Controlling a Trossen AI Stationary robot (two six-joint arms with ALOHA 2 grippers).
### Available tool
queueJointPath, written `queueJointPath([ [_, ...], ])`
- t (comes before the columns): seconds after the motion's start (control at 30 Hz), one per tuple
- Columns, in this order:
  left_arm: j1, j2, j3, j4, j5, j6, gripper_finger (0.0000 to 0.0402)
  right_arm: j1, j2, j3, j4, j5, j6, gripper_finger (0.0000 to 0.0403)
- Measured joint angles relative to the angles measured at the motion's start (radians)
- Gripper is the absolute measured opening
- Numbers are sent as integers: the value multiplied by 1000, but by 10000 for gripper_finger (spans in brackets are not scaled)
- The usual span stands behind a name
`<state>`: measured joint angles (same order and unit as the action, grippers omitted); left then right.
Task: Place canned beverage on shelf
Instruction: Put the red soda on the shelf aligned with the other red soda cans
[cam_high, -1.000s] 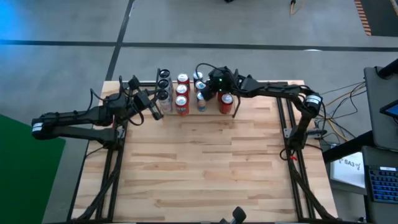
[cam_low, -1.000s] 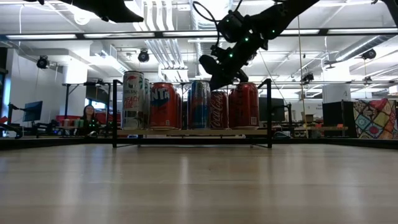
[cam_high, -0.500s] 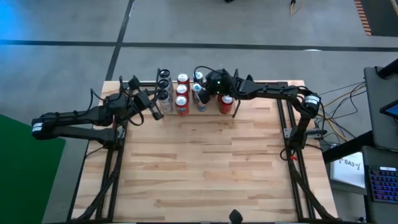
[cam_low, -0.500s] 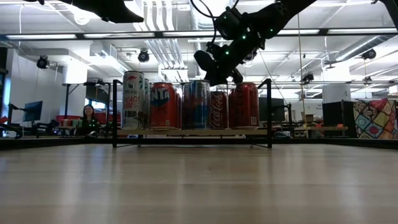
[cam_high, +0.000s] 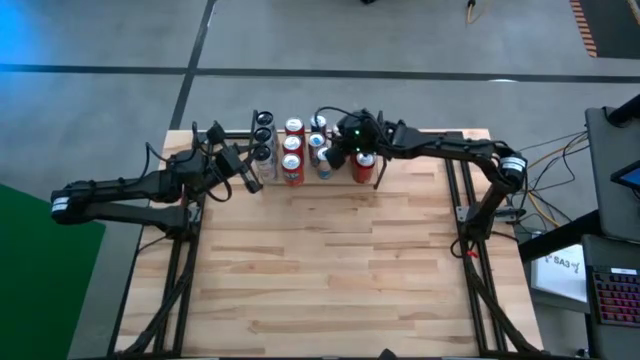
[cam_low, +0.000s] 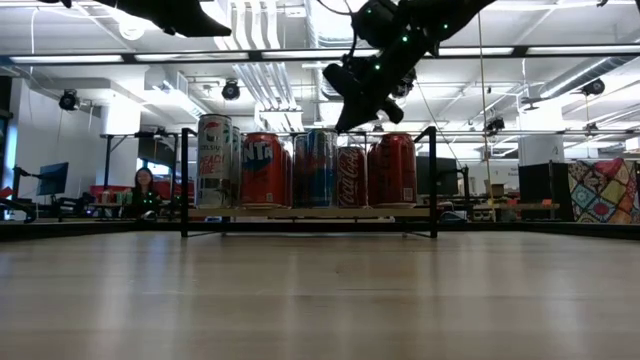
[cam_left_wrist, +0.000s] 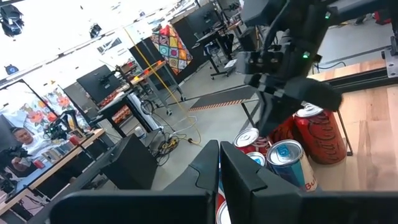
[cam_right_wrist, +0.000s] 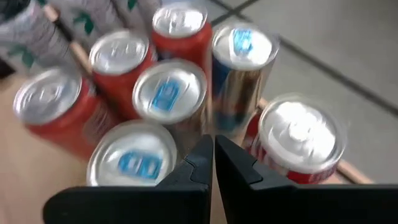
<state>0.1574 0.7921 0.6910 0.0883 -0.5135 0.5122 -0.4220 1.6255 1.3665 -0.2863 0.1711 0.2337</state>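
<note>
The shelf (cam_low: 320, 213), a narrow black rod rack with a wooden floor, stands at the table's far edge. Several cans stand upright on its floor: a silver one (cam_low: 214, 160), red ones (cam_low: 262, 170) (cam_low: 393, 168) and a blue one (cam_low: 320, 168). From above their tops form a cluster (cam_high: 292, 150). My right gripper (cam_high: 333, 152) (cam_low: 345, 122) is shut and hangs slanting down just over the can tops (cam_right_wrist: 168, 93), holding nothing. My left gripper (cam_high: 252, 180) (cam_left_wrist: 219, 165) is shut and level, beside the shelf's left end.
Black side frames (cam_high: 185, 250) (cam_high: 470, 230) run along the table's left and right edges. The bare wooden tabletop (cam_high: 320, 270) stretches from the shelf to the near edge. A person (cam_low: 143, 190) sits in the room far behind.
My right gripper has risen a little above the can tops and stays shut. A blue-topped can in the middle of the shelf has shifted a little to the left; the left arm has kept still.
</note>
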Motion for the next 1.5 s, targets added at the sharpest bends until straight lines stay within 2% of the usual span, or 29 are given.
queueJointPath([
  [0.27,0,4,0,0,0,-2,0,39,13,-3,-43,-40,46,9],
  [0.77,0,3,0,0,1,-2,0,71,16,-3,-24,-39,51,9],
  [1.1,0,7,0,-15,2,-16,0,83,-64,-3,-160,-14,86,9],
  [1.5,0,6,0,-23,2,-35,0,106,32,-8,-115,15,95,9],
])
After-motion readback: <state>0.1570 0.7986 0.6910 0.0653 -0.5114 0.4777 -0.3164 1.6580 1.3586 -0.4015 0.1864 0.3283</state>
